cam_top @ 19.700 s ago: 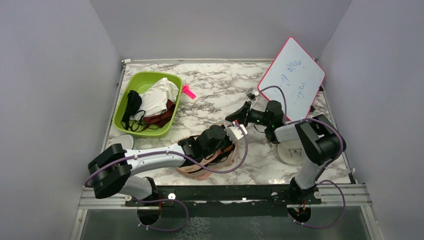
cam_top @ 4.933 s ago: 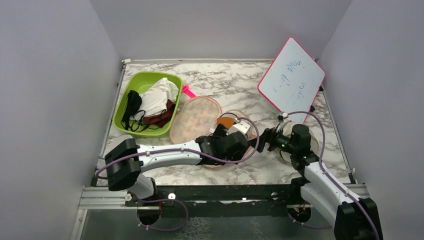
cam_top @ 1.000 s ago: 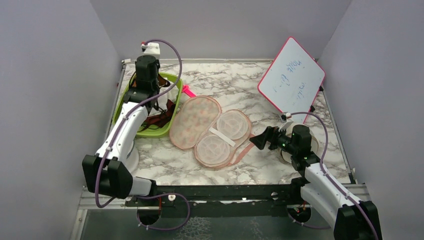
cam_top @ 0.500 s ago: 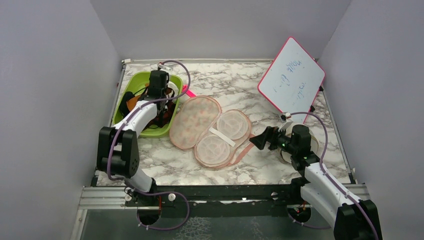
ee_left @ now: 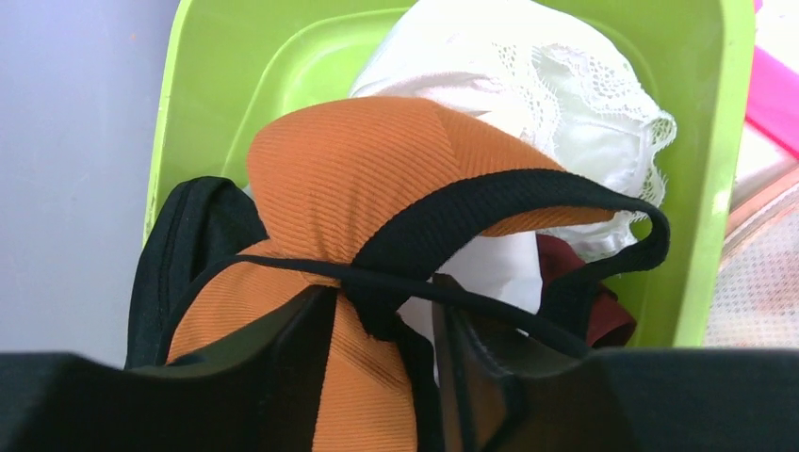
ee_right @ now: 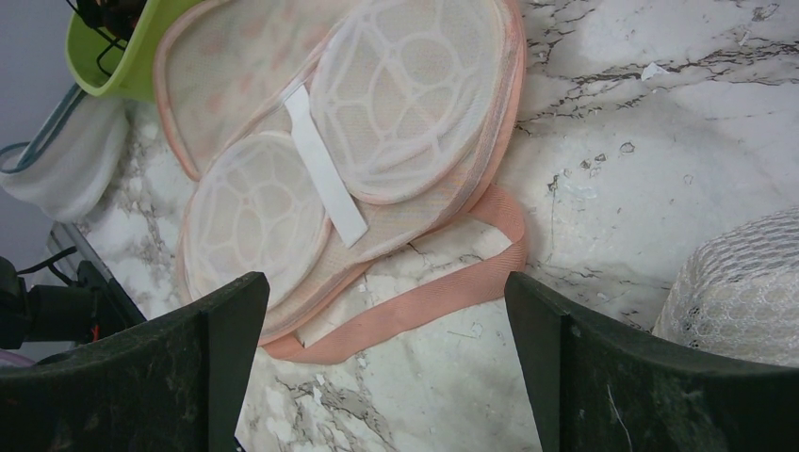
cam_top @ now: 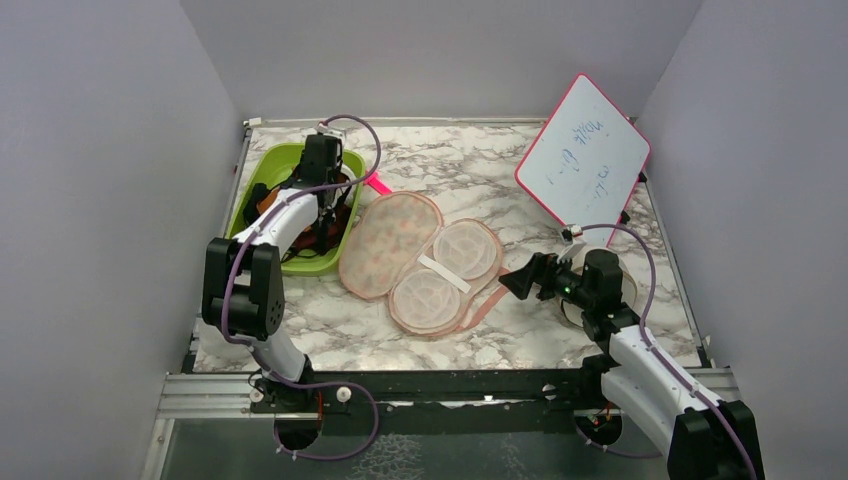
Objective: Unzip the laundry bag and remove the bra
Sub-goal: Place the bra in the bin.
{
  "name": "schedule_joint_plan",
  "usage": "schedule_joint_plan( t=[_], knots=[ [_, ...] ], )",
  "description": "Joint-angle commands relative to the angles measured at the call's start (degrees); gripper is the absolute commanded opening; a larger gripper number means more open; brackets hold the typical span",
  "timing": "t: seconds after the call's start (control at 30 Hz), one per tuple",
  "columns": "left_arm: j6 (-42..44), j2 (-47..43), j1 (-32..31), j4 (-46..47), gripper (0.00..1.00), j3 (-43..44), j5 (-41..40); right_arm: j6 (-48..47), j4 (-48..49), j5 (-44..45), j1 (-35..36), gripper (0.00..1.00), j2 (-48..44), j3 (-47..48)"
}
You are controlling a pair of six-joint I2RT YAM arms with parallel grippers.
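Note:
The laundry bag lies unzipped and spread flat on the marble, its mesh inner cups facing up and holding nothing. The bra, orange with black trim, rests in the green basket on top of other garments. My left gripper hovers just over it with its jaws apart. A thin black strap crosses the gap and orange fabric lies beneath. My right gripper stands wide open above the bare marble, close to the bag's pink edging strap, with nothing between its fingers.
The basket also holds a white lace garment, a black garment and a dark maroon one. A pink clip lies beside it. A whiteboard leans at the back right. A round white pouch sits under my right arm.
My left arm moved across from over the bag to the basket, and its jaws parted, leaving the bra on the pile. The right arm moved and opened its jaws, and the bag was spread open.

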Motion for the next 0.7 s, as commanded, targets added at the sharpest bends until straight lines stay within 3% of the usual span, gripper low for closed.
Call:
schedule_joint_plan(
  t=[0.0, 0.17, 0.4, 0.5, 0.67],
  knots=[
    [-2.2, -1.6, 0.3, -1.2, 0.39, 1.8, 0.1, -0.4, 1.8, -0.6, 0.0, 0.94, -0.2, -0.5],
    [-2.8, -7.3, 0.3, 0.3, 0.54, 0.3, 0.6, -0.4, 1.8, -0.6, 0.0, 0.94, -0.1, -0.5],
    [-4.4, -17.5, -0.2, 5.3, 0.86, -4.2, 2.3, -0.4, 2.0, -0.5, 0.0, 0.94, 0.5, -0.3],
    [-7.4, -21.7, -0.5, 6.2, 0.98, -6.7, 6.6, -0.4, 1.9, -0.5, 0.0, 0.94, -0.4, -0.6],
    [-18.0, -30.9, -0.4, 5.3, 0.99, -14.6, 19.8, -0.4, 2.0, -0.9, 0.0, 0.94, -1.4, -0.8]
  ],
)
